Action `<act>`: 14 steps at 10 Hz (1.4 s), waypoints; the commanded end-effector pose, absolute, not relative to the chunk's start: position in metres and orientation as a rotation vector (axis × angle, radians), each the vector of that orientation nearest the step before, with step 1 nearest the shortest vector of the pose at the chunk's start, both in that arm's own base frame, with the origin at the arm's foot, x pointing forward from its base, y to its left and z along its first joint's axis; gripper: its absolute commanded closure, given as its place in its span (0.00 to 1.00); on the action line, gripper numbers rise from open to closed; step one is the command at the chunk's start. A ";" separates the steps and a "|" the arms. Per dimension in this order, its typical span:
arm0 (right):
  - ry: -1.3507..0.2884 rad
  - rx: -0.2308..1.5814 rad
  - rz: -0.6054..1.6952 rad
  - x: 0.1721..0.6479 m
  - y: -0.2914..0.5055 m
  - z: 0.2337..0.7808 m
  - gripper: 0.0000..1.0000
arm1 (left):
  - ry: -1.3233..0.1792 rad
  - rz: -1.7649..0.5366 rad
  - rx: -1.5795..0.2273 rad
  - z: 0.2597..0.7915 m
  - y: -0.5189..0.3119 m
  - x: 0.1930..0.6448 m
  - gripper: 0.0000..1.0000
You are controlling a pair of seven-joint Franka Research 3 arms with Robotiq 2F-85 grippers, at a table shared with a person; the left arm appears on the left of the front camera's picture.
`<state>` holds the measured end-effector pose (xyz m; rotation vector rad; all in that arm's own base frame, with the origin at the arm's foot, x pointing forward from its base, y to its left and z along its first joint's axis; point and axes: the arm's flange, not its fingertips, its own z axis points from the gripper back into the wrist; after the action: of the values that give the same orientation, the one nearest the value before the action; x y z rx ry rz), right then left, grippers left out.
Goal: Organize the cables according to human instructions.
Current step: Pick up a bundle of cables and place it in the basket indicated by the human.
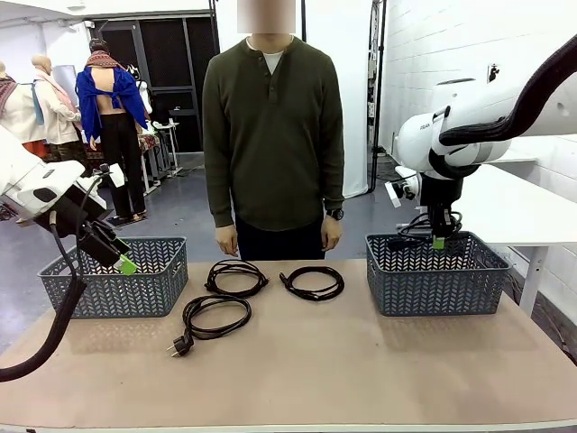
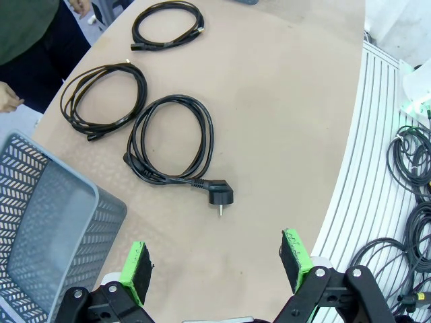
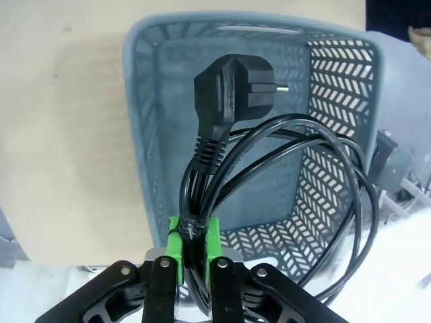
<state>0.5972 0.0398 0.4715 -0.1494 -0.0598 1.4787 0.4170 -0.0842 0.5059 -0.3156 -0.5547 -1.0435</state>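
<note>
Front view: the right end effector [image 1: 438, 242] is hanging over the right basket [image 1: 437, 275], and the held cable [image 1: 416, 223] is hard to make out against the dark arm. The left end effector [image 1: 122, 257] is hovering by the left basket [image 1: 117, 280]. A far coil [image 1: 236, 277], a second coil [image 1: 313, 282] to its right and a near coil [image 1: 215, 317] are lying on the counter [image 1: 361, 361] before the person [image 1: 273, 135].

Left wrist view: the left end effector [image 2: 217, 262] is standing wide open above the counter, with the near coil [image 2: 172, 145] beyond it. The picture edge is cutting off the left basket [image 2: 47, 229].

Right wrist view: the right end effector [image 3: 194, 245] is pinching the held cable [image 3: 269, 148], whose plug [image 3: 232, 91] is dangling over the right basket [image 3: 148, 101]. The coil is running out of frame.
</note>
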 end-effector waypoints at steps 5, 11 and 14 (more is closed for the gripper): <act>-0.108 -0.138 1.484 0.623 0.042 0.444 1.00 | -0.568 -1.058 -0.334 0.505 -0.081 0.419 0.00; -0.095 -0.102 1.460 0.635 0.044 0.425 0.54 | -0.568 -1.058 -0.334 0.505 -0.081 0.419 0.00; -0.124 -0.083 1.436 0.635 0.043 0.434 0.00 | -0.568 -1.058 -0.334 0.505 -0.081 0.419 0.00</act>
<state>0.6314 0.0433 0.4313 -0.1090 -0.0985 1.4561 0.4170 -0.0842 0.5058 -0.3157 -0.5546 -1.0435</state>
